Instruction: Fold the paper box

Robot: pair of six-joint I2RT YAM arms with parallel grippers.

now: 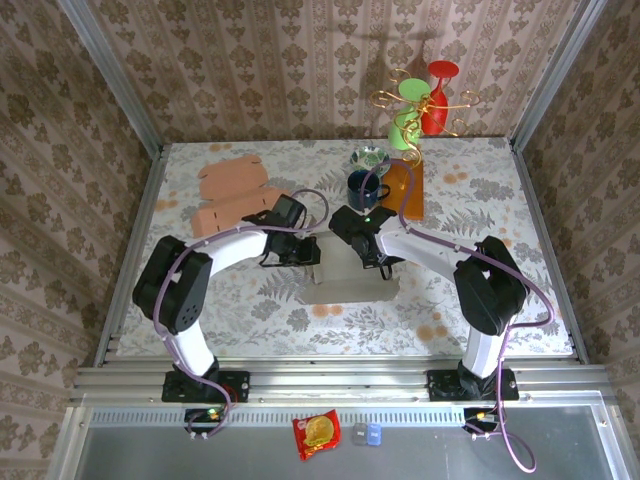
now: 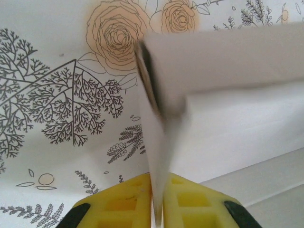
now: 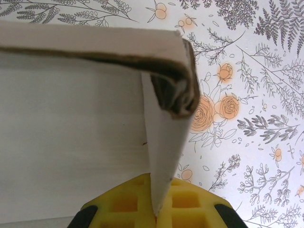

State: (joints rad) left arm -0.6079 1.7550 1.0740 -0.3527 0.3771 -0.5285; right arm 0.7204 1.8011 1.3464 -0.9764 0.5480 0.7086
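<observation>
White paper box (image 1: 345, 285) sits mid bench (image 1: 520, 290), btwn both arms; left fingers (image 2: 123, 202) pinch its left side wall, right fingers (image 3: 126, 204) pinch the right wall w/ folded-over top edge, prob. holding both sides upright for creasing

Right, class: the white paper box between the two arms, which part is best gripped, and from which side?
Probably an upright end wall of the paper box: it is a thin panel standing free, so slide over its edge, a pad on each face. The right tool holds the right wall so, the left tool the left wall.
</observation>
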